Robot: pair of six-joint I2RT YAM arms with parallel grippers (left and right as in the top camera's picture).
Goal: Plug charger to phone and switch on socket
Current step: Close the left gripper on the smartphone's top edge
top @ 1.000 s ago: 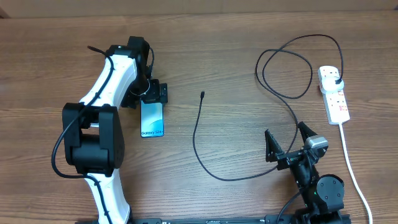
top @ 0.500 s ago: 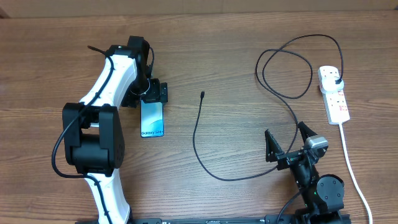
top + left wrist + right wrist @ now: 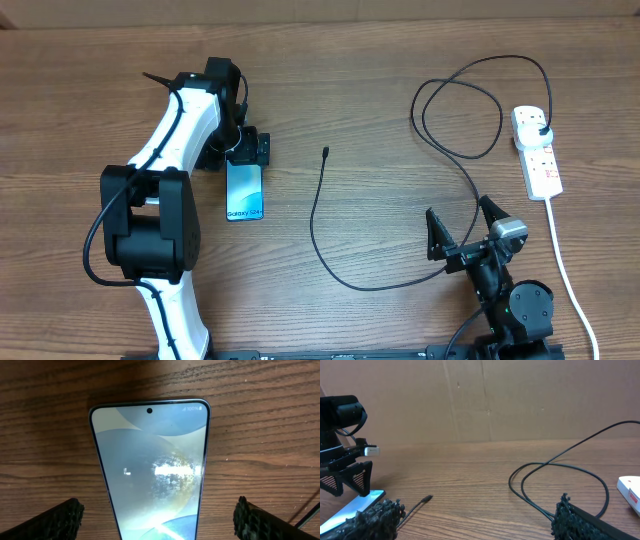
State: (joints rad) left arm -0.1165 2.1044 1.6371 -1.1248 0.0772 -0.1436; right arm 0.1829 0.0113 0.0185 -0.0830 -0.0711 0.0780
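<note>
The phone (image 3: pixel 245 192) is laid flat and lit on the tabletop (image 3: pixel 380 80), with the left pincer (image 3: pixel 247 152) spread wide over its far end, gripping nothing, seemingly about to grasp it. The charger (image 3: pixel 315 215) is looped across to the socket (image 3: pixel 537 150), its connector tip (image 3: pixel 326 152) left free near the phone. The right pincer (image 3: pixel 462 228), equally wide and empty, is poised beside the cable, probably to fetch that tip.

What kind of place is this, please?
Probably a robotics lab bench, not a home: a wooden table, a cardboard wall behind it, and the left arm and right arm mounted at its edge.
</note>
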